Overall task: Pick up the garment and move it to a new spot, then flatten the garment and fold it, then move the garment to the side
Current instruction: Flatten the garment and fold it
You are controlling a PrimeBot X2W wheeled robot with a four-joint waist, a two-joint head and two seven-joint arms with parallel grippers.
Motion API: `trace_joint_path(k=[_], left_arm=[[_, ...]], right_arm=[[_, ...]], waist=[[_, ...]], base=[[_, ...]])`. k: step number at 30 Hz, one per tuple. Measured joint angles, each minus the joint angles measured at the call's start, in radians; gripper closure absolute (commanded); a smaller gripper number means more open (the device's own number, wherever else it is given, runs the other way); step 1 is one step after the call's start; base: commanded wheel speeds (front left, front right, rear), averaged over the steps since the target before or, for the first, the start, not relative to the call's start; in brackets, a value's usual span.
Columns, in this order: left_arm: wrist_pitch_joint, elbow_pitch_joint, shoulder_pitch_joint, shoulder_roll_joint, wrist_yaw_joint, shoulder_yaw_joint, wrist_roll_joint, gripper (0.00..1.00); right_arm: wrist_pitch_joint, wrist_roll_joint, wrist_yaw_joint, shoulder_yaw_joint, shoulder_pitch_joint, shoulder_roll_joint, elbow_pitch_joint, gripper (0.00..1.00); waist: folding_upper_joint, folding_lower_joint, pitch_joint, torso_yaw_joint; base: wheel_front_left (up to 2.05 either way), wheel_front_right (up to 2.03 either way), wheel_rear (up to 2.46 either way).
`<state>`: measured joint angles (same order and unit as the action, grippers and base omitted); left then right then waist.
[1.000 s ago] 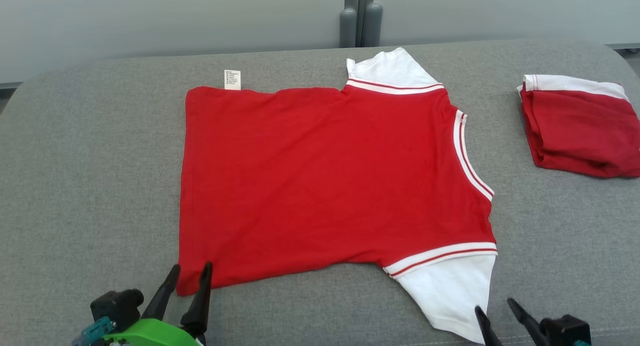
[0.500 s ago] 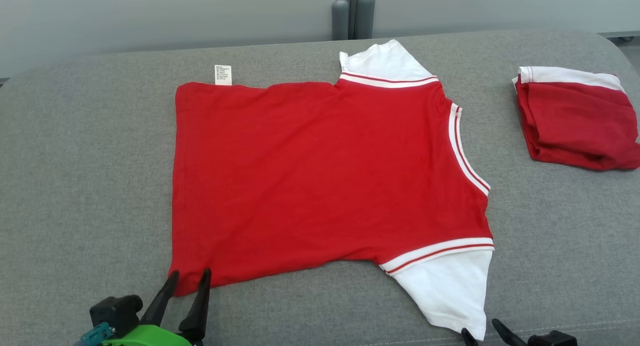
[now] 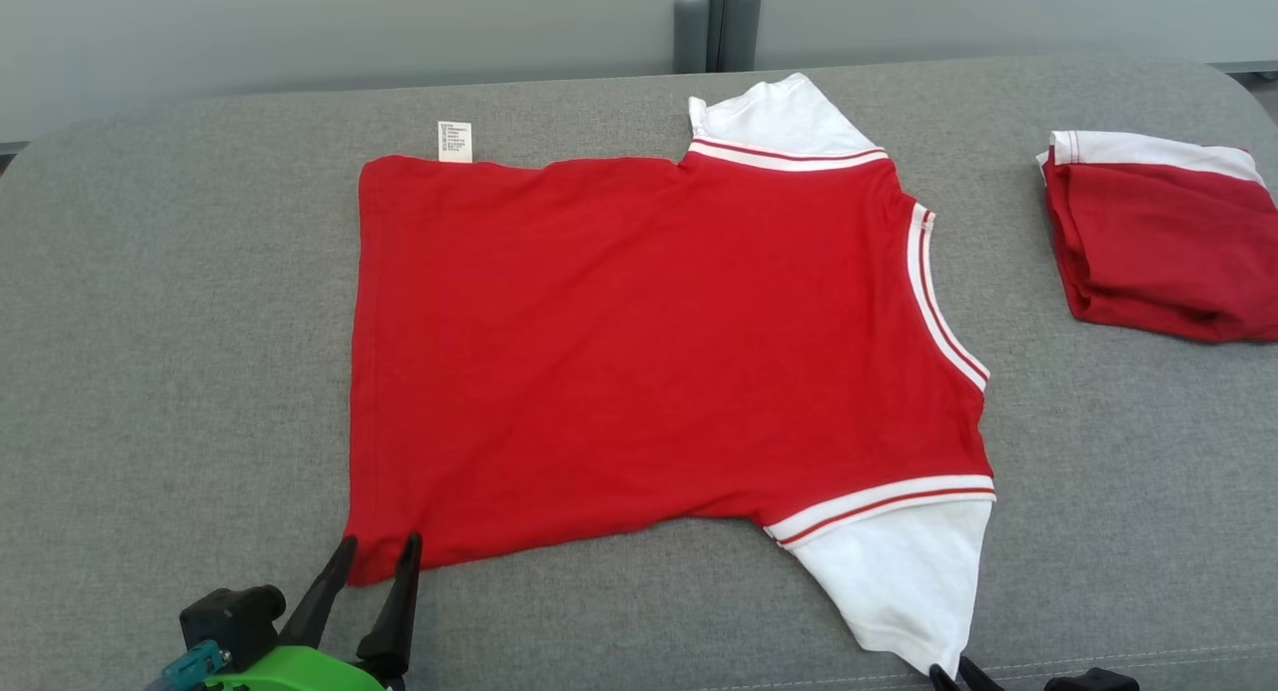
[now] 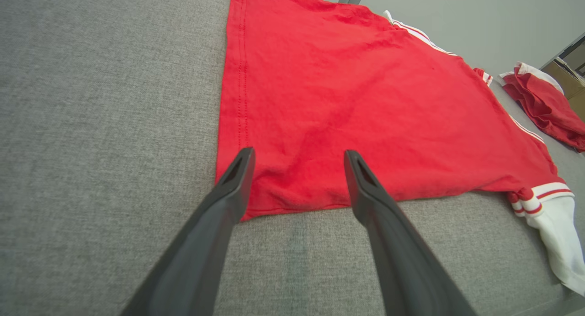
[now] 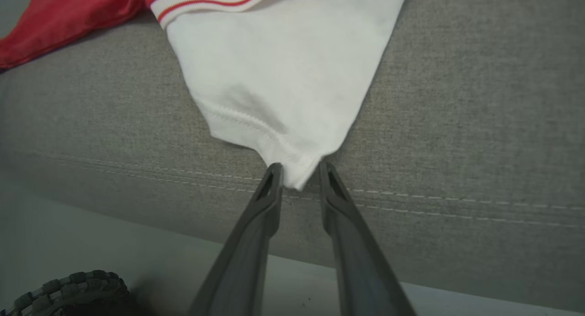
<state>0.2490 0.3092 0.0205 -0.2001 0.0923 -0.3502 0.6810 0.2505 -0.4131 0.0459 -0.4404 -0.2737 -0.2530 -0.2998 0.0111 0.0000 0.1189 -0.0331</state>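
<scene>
The garment [image 3: 659, 351], a red shirt with white sleeves, lies spread flat in the middle of the grey padded worktop [image 3: 180, 322]. Its long axis runs across the head view, hem toward the robot's left and neckline toward its right, so one sleeve points away and the near sleeve [image 3: 899, 581] points back at the robot. The coming move turns on the near edge, and each arm sits at its own end of it. The left gripper [image 3: 379, 541] has its fingers spread wide, astride the near hem corner [image 4: 237, 206], with the cloth straight ahead of the tips. The right gripper [image 5: 300, 166] has its fingers close together with the sleeve's pointed tip between them. Whether they already bite the fabric I cannot tell from this angle. Judging by that, a lift of the near edge suits both arms, the left for the hem and the right for the sleeve. A white care label [image 3: 454, 141] sticks out at the far hem corner, its print too small to read. No brand shows. A second folded garment [image 3: 1158, 242] lies well apart at the far right.
</scene>
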Motion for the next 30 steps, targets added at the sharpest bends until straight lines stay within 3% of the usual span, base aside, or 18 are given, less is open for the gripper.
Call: trace_joint_path(k=[3,4,30], left_arm=[[0.0,0.004,0.0,0.001,0.002,-0.001,-0.006,0.0],[0.0,0.006,0.0,0.001,0.005,-0.001,-0.007,0.0],[-0.002,0.119,0.0,-0.002,0.004,0.026,0.018,0.0]], right_arm=[[0.0,0.0,0.007,0.002,0.007,0.001,-0.007,0.73],[0.0,0.0,0.007,0.001,0.007,0.001,-0.01,0.99],[0.0,0.0,0.028,0.003,0.041,0.002,-0.044,1.0]], waist=[[0.0,0.0,0.004,-0.002],[0.0,0.0,0.005,-0.002],[0.0,0.0,0.023,-0.012]], base=[[0.0,0.0,0.0],[0.0,0.0,0.0],[0.0,0.0,0.0]])
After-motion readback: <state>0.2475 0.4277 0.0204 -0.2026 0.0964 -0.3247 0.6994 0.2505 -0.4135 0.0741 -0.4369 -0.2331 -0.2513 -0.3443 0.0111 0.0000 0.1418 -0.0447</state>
